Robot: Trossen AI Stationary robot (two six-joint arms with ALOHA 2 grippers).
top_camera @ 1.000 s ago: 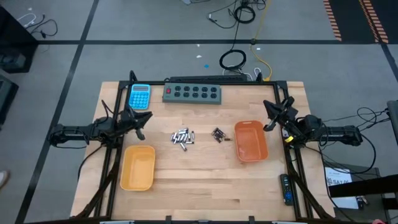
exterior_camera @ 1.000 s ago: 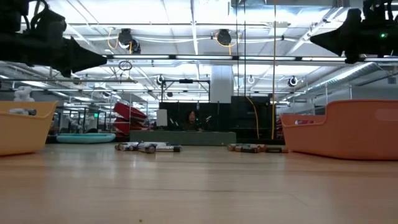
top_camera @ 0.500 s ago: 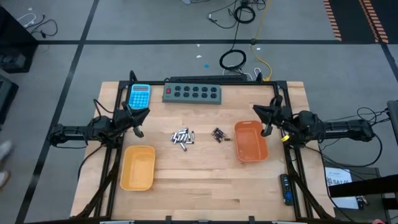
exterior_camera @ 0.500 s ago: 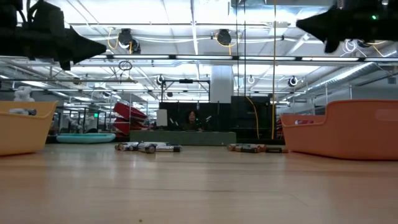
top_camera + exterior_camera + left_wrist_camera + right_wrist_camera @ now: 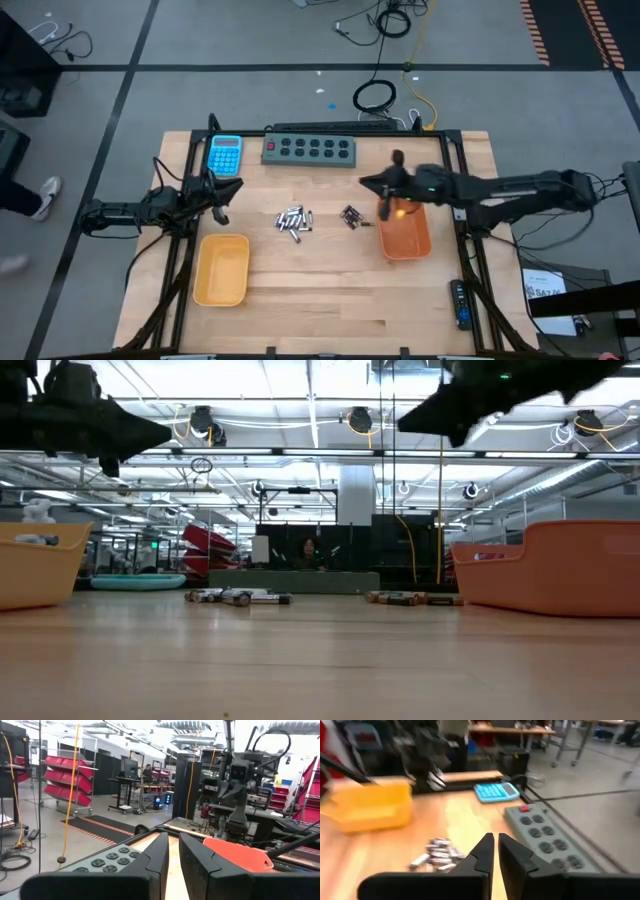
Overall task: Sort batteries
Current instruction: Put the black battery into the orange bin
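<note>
Here the batteries [image 5: 294,221] lie flat, axes mixed.

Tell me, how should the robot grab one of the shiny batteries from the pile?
Probably from straight above, closing a pincer across the round middle of a cell at the edge of the silvery battery pile. The cells lie flat and packed together on the table, so an outer one leaves room for the fingers.

Silvery batteries [image 5: 294,221] heaped mid-table; smaller dark batts [image 5: 350,216] just beside, prob. loose.
</note>
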